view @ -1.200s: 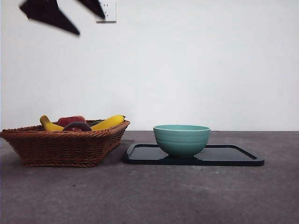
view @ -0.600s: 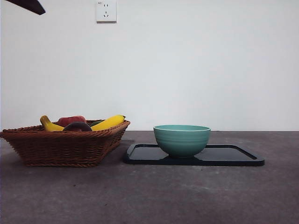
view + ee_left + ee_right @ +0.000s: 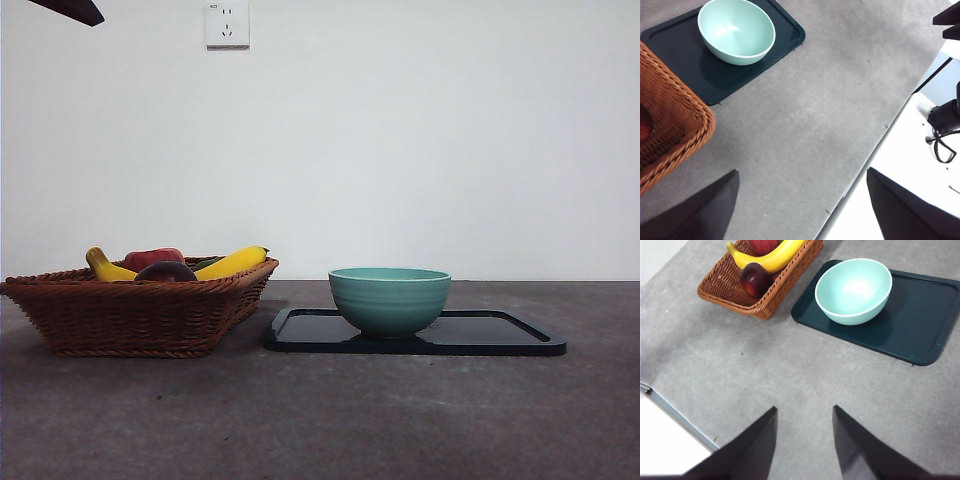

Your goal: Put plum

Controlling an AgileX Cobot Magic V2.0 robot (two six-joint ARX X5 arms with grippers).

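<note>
On grey table (image 3: 400, 420), white wall (image 3: 450, 140)

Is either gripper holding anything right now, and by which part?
Nothing is held. The left gripper and right gripper are both open over bare table; the plum lies in the basket.

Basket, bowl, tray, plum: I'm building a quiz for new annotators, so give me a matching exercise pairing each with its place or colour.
Things:
1. plum
2. bowl
3. tray
4. banana

Descriptions:
a. yellow, lying in the basket
b. dark and flat, under the bowl
c. dark maroon, in the basket beside the banana
d. pale teal, empty, standing on the tray

Pairs: 1-c, 2-d, 3-b, 4-a
</note>
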